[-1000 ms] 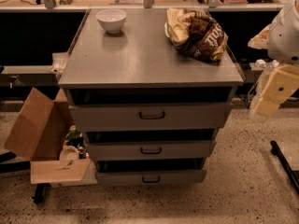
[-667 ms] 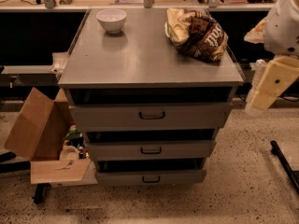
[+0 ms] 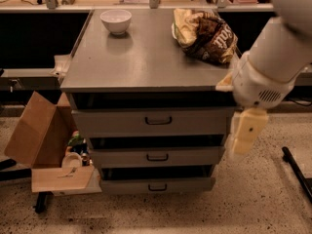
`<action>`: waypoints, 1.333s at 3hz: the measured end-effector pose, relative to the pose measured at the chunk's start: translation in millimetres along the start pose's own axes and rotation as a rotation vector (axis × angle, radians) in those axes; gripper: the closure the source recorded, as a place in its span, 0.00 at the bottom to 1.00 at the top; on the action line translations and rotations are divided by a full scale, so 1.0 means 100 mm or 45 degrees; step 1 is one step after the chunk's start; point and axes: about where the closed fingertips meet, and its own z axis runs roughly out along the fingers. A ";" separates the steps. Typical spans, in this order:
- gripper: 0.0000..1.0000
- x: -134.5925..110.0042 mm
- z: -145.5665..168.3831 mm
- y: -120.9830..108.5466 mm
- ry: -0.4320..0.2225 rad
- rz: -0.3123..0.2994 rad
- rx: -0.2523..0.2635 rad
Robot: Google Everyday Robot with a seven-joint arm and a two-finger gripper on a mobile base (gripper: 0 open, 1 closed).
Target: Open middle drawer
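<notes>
Middle drawer [image 3: 195,156]: wide flat grey metal front, matte, with a small black loop handle [image 3: 157,157] at centre. It sits second of three in a grey metal cabinet [image 3: 141,62], below the taller top drawer front [image 3: 107,122] and above the narrow bottom drawer front [image 3: 190,185]. A dark gap shows above each front.

Arm: thick white rounded segment [image 3: 278,48] slants down from upper right, ending in a bulbous white wrist. The cream gripper [image 3: 242,139] hangs downward from it, just off the cabinet's right edge, level with the top and middle drawers and apart from the handle. It is spread open.

Around:
- On the cabinet top, a small white round bowl [image 3: 116,20] rear left and a crumpled brown and yellow snack bag [image 3: 204,33] rear right.
- An open brown cardboard box [image 3: 36,140] on the speckled floor [image 3: 243,204] beside the cabinet's left.
</notes>
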 end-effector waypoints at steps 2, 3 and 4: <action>0.00 0.16 0.84 0.33 -0.034 0.008 -0.163; 0.00 0.25 1.24 0.30 -0.054 0.022 -0.207; 0.00 0.42 1.84 0.37 -0.050 -0.004 -0.222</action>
